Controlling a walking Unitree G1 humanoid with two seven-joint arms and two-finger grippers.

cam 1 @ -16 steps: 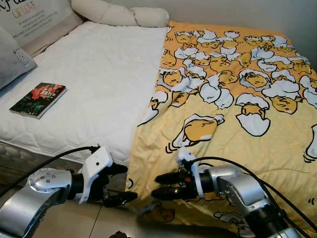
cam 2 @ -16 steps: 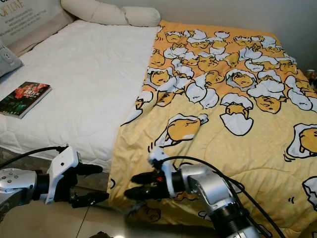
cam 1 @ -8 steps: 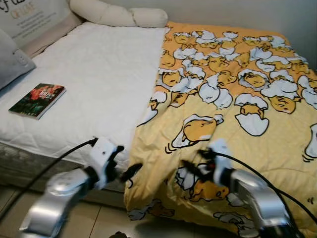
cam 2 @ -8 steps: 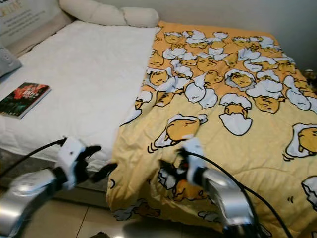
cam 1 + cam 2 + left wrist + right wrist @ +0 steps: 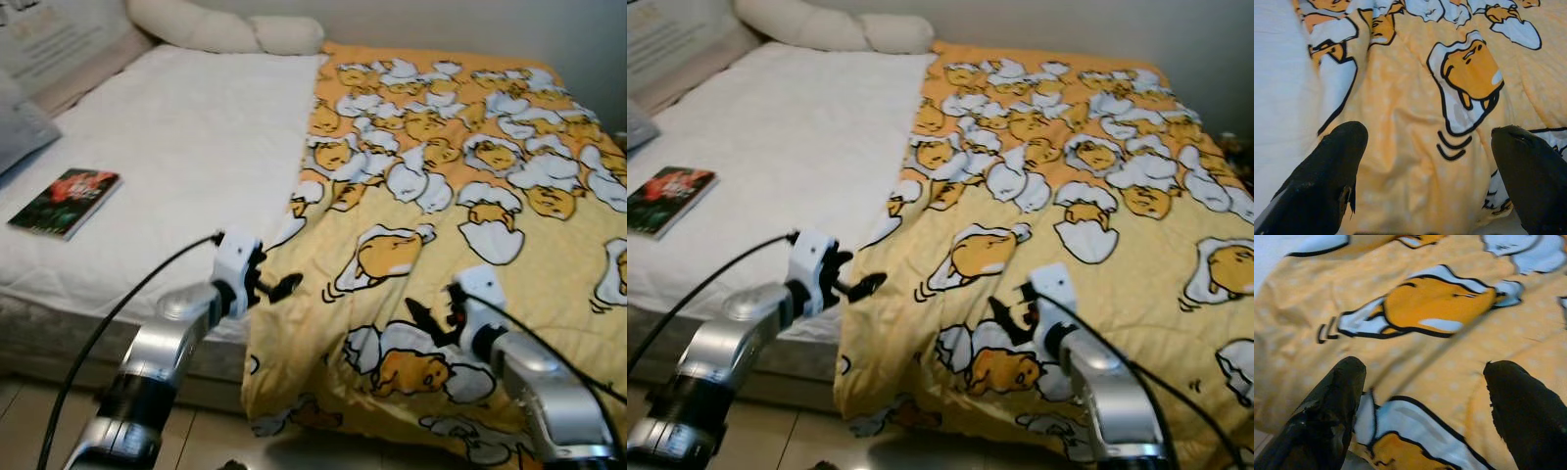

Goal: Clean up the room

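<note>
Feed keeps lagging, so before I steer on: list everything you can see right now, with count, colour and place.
blanket: one, yellow with white-and-orange cartoon print, covering the bed's right half, hanging over the near edge
mattress cover: one, white quilted, bare left half
book: one, dark cover with red, lying flat near the bed's left edge
pillows: cream, at the head
floor: light tiles, below the bed
left gripper: open, at the blanket's left edge
right gripper: open, over the blanket's near part
</note>
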